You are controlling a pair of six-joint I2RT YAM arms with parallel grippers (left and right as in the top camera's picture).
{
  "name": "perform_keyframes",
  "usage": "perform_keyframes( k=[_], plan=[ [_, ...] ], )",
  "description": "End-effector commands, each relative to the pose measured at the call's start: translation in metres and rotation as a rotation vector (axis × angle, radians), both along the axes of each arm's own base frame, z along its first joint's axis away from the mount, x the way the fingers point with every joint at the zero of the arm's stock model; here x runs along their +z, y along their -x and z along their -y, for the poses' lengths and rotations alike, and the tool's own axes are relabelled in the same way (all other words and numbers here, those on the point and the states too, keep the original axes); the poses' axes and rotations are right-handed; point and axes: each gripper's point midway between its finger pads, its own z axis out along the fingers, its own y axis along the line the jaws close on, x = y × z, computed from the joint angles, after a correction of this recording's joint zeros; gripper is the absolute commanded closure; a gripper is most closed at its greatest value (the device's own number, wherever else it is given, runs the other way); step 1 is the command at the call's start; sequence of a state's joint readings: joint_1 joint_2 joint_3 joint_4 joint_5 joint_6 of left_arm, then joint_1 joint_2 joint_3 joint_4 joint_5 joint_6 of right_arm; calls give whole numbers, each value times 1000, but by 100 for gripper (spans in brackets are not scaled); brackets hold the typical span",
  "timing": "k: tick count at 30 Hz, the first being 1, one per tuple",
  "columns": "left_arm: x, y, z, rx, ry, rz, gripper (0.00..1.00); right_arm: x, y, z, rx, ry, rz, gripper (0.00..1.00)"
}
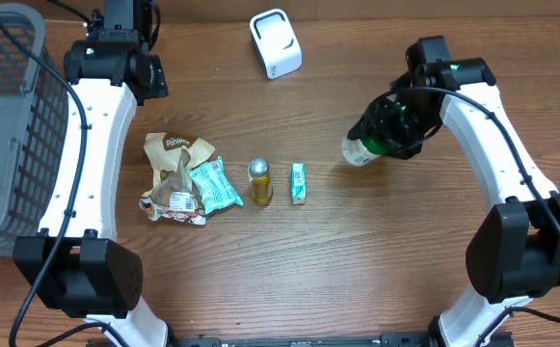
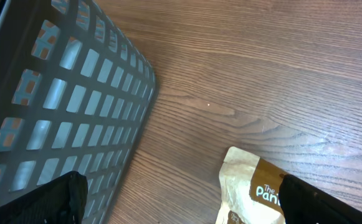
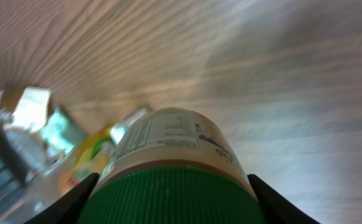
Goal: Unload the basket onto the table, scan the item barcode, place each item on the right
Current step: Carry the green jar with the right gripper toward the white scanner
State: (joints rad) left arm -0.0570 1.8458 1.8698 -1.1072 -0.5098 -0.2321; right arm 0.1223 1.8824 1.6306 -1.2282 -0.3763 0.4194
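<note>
- Left edge of desk: grey mesh basket [image 1: 0,125]. In the left wrist view its latticed wall fills the left side.
- Left gripper [image 2: 181,190]: near the far-left corner of the desk, beside the basket. Jaws spread wide, nothing between them. Only wood grain and the top corner of a brown paper bag [image 2: 255,186] show below.
- Left of desk centre: a cluster of snacks. The brown paper bag is nearest the far edge. A crumpled wrapper with a white label [image 1: 173,202] lies against its near side. A teal packet [image 1: 212,183] touches both on the right.
- Centre: a small bottle of yellow liquid with a silver cap [image 1: 259,181]. Just right of it is a small teal box [image 1: 299,182], apart from the bottle.
- Far edge, centre: white barcode scanner [image 1: 276,43], standing alone and well apart from the row of items.
- Right of centre: right gripper [image 1: 390,130] clamped on a green-capped bottle [image 1: 360,151]. Right wrist view: a finger [image 3: 68,205] on each side of the ribbed green cap, printed label facing up, base pointing away towards the row of items. The bottle is on the near-right side of the scanner, not close to it. The bottle is held clear of the desk.
</note>
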Motion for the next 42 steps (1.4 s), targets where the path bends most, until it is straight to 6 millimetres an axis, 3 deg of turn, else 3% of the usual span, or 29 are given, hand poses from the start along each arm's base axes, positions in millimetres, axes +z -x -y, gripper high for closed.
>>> perform_keyframes(
  k=[1, 3, 8, 15, 19, 30, 34, 42],
  plan=[
    [15, 0, -1, -2, -13, 33, 0, 14, -32, 6, -14, 37, 151, 96],
    [15, 0, -1, -2, -13, 34, 0, 22, -42, -5, 5, -25, 201, 87],
    [15, 0, -1, -2, -13, 33, 0, 66, -45, -30, 116, -174, 282, 92],
    [15, 0, -1, -2, -13, 33, 1, 153, -44, -38, 217, -63, 457, 91],
    [15, 0, -1, -2, -13, 33, 0, 169, -59, -54, 284, -1, 597, 91],
    [15, 0, -1, -2, -13, 33, 0, 177, -130, -104, 344, 98, 997, 91],
    [15, 0, -1, -2, -13, 33, 0, 160, -157, -116, 354, 99, 1071, 91],
    [15, 0, -1, -2, -13, 33, 0, 95, -220, -138, 352, 99, 1179, 93]
  ],
)
